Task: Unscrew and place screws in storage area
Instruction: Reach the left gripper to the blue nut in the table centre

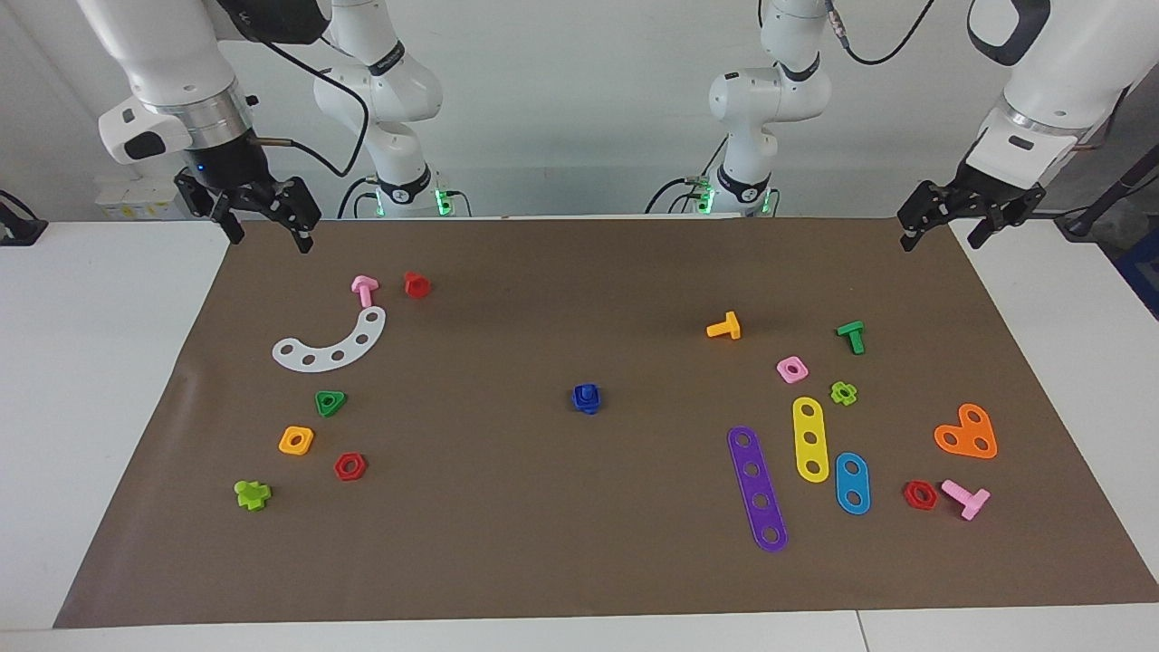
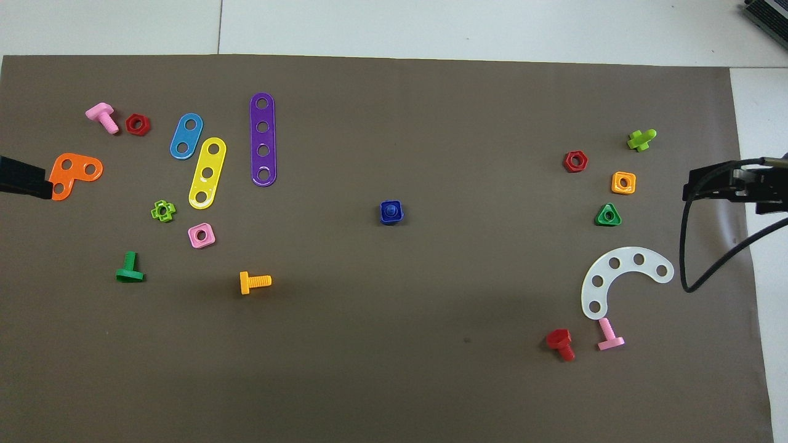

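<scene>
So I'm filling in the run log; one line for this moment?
blue bolt-and-nut: assembled, mid-mat | left gripper: open, waiting | right gripper: open, waiting

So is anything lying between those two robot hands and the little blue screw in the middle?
Yes, several coloured pieces. The blue screw sits alone mid-mat. The left hand and right hand hang open over the mat's two ends; the coloured pieces lie off toward either end.
</scene>
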You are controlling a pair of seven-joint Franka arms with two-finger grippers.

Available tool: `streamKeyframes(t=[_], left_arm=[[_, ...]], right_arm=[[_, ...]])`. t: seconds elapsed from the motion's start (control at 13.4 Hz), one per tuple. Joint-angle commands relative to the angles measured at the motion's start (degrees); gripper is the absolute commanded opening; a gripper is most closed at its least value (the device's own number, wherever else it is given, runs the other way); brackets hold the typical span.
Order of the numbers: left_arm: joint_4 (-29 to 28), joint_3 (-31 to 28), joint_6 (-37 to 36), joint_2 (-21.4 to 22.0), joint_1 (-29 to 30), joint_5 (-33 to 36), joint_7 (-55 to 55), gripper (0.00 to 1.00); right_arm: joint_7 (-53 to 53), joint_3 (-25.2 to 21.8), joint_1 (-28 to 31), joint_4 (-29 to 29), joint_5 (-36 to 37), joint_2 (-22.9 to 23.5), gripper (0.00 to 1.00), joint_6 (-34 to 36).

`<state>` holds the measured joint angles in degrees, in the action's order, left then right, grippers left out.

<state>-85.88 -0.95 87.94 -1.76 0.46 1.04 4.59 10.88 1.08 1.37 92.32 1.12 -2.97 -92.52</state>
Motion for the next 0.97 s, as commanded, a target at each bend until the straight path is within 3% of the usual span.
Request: streamKeyframes(t=[0.0,0.37,0.67,0.9], left_arm=[[-1.4,0.4,1.3,0.6,0.9,0.7,0.6,1.00],[-4.4,1.1,5.2,1.6,-0.2,0.4,0.2,1.00],[-7.4,1.2,6.7,1.6,-7.4,-5.6,-6.3,1.00],[-6.4,1.1,11.3,-2.3,-14.9,-6.2,-15.5,1.00]], right_arm=[[-1.2,0.2,0.4,0.1,-0.2,-0.5,1.00,0.2],[-1.2,0.2,0.4,0.1,-0.2,-0.5,1.00,0.2],[-1.1,0.2,0.4,0.1,-0.2,-0.5,1.00,0.2],[-1.2,0.2,0.4,0.1,-0.2,-0.5,1.00,0.2]])
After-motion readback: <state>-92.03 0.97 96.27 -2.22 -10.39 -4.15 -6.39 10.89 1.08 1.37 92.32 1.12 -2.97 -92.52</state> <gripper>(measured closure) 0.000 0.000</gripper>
